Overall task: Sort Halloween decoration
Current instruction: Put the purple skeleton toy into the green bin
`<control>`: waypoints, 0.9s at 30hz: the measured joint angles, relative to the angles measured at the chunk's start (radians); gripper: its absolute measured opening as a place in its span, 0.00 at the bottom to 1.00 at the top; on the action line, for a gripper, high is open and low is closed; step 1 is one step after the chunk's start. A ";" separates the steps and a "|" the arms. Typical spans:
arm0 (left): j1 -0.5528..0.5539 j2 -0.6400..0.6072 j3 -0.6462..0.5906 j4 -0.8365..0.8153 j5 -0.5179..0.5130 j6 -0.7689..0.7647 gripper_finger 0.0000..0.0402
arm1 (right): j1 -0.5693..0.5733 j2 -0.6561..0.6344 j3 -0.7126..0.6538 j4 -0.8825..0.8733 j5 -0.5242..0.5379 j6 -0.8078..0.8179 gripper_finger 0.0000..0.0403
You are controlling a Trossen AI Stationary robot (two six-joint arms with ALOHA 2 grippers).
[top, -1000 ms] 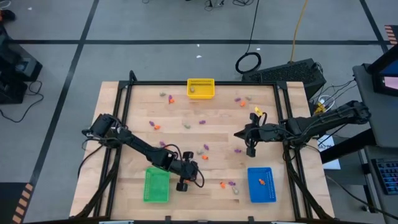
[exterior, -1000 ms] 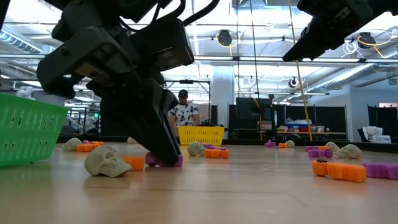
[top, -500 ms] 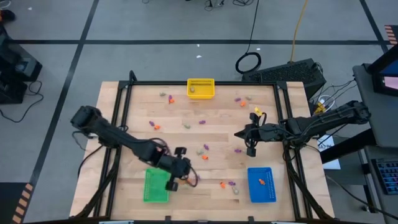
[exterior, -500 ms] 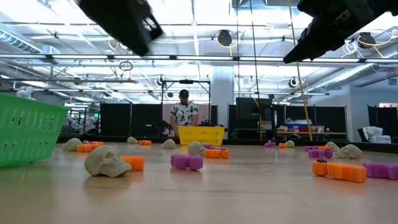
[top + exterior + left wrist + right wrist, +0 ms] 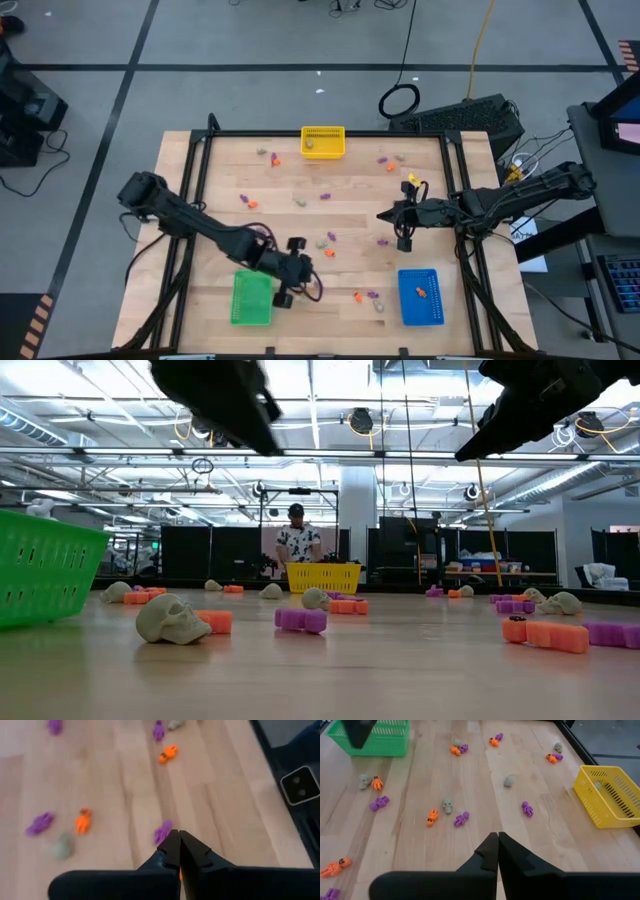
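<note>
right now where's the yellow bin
High view: the yellow bin sits at the table's far edge, centred, with an orange trinket on its left.

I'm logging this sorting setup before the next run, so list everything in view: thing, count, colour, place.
Yellow bin: one, far edge of the table, middle; a pale piece lies inside.
Green bin: one, near edge, left of centre.
Blue bin: one, near edge, right side; an orange piece lies inside.
Trinkets: roughly two dozen, orange, purple and pale skulls, scattered across the table.
Person: one, in the room beyond the table, behind the yellow bin in the low view.
Left gripper: shut, raised beside the green bin; whether it holds anything is unclear.
Right gripper: shut, raised over the table's right half, empty.
</note>
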 joint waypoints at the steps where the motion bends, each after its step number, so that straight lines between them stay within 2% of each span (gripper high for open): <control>1: 0.009 0.015 0.000 0.006 0.018 0.016 0.01 | 0.000 0.000 0.000 -0.001 0.000 0.000 0.00; 8: 0.049 0.131 0.000 0.060 0.078 0.106 0.19 | 0.000 0.000 0.000 -0.007 -0.001 0.000 0.00; 15: 0.069 0.221 -0.001 0.125 0.095 0.180 0.37 | 0.000 0.000 0.000 -0.005 -0.001 0.000 0.00; 27: 0.112 0.319 0.002 0.220 0.174 0.181 0.40 | 0.000 0.000 0.000 -0.005 -0.001 -0.007 0.00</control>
